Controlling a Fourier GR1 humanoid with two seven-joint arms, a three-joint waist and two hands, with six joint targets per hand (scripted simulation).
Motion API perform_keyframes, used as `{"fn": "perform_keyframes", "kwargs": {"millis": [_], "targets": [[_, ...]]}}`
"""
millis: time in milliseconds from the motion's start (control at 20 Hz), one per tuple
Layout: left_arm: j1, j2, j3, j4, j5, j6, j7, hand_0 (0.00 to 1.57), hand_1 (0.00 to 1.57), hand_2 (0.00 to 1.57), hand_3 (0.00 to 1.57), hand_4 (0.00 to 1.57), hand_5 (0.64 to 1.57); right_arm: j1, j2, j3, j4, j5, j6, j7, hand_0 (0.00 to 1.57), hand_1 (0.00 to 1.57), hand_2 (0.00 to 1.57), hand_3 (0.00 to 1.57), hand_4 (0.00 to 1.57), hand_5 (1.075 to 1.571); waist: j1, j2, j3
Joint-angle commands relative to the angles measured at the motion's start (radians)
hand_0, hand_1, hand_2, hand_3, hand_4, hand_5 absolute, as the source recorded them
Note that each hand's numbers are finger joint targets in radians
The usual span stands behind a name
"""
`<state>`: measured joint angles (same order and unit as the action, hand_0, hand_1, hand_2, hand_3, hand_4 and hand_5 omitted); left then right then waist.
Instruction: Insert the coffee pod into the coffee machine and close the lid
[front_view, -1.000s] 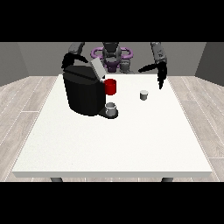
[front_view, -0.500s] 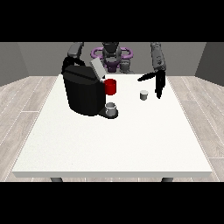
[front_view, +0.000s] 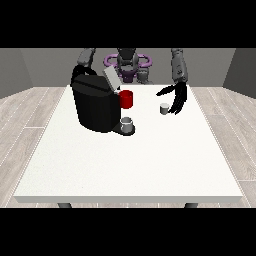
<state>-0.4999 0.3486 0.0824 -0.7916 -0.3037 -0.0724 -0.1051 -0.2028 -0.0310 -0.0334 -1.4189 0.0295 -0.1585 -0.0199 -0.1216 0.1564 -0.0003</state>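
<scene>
Presently the white desk (front_view: 130, 165) carries a black coffee machine (front_view: 95, 106) near its far left corner. Its grey lid (front_view: 111, 79) stands tilted up at the top of the machine, so the machine is open. A red part (front_view: 126, 99) projects from the machine's front, on the side toward the desk's middle, and a small grey cup (front_view: 128, 124) sits below it on the machine's base.

The coffee pod (front_view: 164, 108), small and pale, stands upright on the desk toward the far edge, right of the machine and well apart from it. It is not in the machine.

The hand at the view's right (front_view: 177, 98) hangs over the desk just beside the pod, on the pod's right side. Its fingers (front_view: 175, 109) point downward and are spread and fairly straight, open, with the thumb reaching out to the left above the pod. Whether any finger touches the pod cannot be told; none is curled round it.

The arm at the view's left (front_view: 86, 58) passes behind the top of the coffee machine. Its hand is hidden by the machine, so the state of those fingers cannot be told.

The robot's body (front_view: 127, 62) stands behind the far edge of the desk, at the middle.
</scene>
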Motion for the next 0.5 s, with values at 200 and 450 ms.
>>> {"fn": "perform_keyframes", "kwargs": {"millis": [200, 450], "targets": [[-0.037, 0.036, -0.047, 0.074, -0.112, 0.021, -0.041, 0.6, 0.6, 0.72, 0.47, 0.0, 1.571, -0.009, 0.03, -0.005, 0.065, 0.0, -0.027, -0.07, 0.0, 0.0, 0.0, 0.0, 0.43, 1.571, 0.009, 0.033, 0.0003], [-0.067, 0.073, -0.046, 0.124, -0.174, 0.092, -0.092, 0.65, 0.65, 0.79, 0.53, 0.0, 1.571, 0.021, 0.003, 0.013, 0.028, -0.011, 0.029, -0.069, 0.0, 0.0, 0.0, 0.0, 0.49, 1.571, -0.029, 0.041, 0.0004]]}}
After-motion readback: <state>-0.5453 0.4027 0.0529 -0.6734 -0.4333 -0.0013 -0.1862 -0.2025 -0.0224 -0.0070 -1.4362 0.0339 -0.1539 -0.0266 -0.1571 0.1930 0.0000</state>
